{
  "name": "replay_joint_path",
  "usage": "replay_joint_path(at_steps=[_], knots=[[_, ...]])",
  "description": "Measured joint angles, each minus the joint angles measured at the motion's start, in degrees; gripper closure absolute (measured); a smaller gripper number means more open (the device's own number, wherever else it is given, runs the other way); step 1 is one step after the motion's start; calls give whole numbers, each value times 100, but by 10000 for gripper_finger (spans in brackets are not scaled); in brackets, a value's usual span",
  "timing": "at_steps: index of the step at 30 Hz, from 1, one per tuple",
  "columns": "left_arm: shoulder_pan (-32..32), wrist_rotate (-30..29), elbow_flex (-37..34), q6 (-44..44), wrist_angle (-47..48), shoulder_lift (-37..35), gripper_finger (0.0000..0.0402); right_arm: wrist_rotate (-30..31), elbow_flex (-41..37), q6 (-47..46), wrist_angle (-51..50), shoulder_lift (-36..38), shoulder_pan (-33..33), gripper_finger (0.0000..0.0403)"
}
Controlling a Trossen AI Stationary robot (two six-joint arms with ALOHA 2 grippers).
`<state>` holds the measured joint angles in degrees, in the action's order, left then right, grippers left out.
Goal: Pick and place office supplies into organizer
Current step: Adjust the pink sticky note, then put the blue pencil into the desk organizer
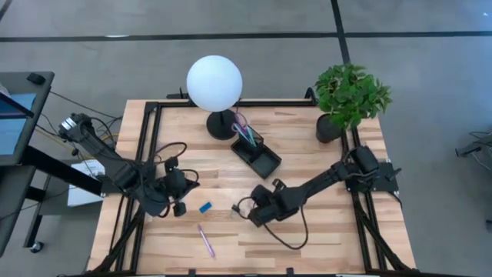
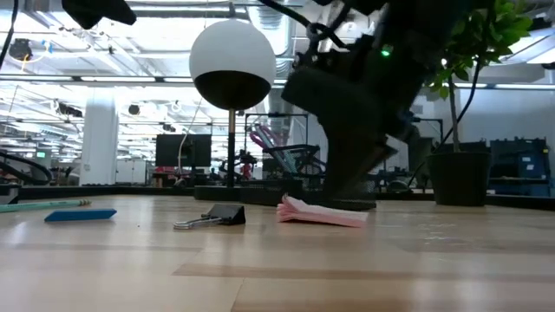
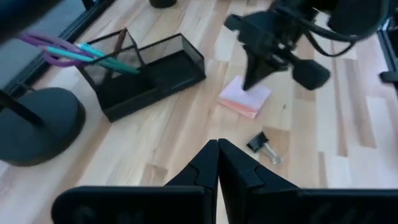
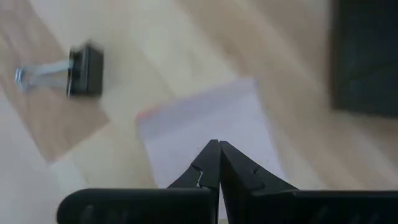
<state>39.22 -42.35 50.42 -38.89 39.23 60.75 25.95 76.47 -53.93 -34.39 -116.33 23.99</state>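
While moving above the table's left, left gripper (image 1: 179,208) pinched shut, holding nothing. Just right of it: blue block (image 1: 205,207), purple pen (image 1: 206,240) nearer the front edge, black clip (image 2: 211,216). Farther right: right gripper (image 1: 257,218) closed tight, empty, poised over pink sticky-note pad (image 3: 245,96). Behind: organizer (image 1: 257,153), scissors (image 3: 53,50) and teal pen (image 3: 106,55) upright in its cup section.

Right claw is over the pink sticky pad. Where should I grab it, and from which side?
The sticky pad lies flat on the table, too wide to straddle easily. Probably best to open the shut right claw, come straight down, and pinch across a lifted edge; the low view shows one end fanned up slightly.
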Motion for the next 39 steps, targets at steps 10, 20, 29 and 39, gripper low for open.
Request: replay_joint_path(at_steps=[10, 20, 29, 39], knots=[[-7, -190, 2, -1254, 545, 692, 392, 677, 0, 774, 888, 433, 521, 403], [-348, 291, 2, -3262, 1969, 1721, 302, 1163, 9, 1687, 1733, 804, 1126, 403], [-698, 941, 2, -5572, 2897, 3059, 232, 1169, 9, 1359, 1642, 727, 1431, 403], [-1030, 1491, 2, -5708, 2986, 4021, 232, 1616, 9, 1344, 1624, 725, 1654, 403]])
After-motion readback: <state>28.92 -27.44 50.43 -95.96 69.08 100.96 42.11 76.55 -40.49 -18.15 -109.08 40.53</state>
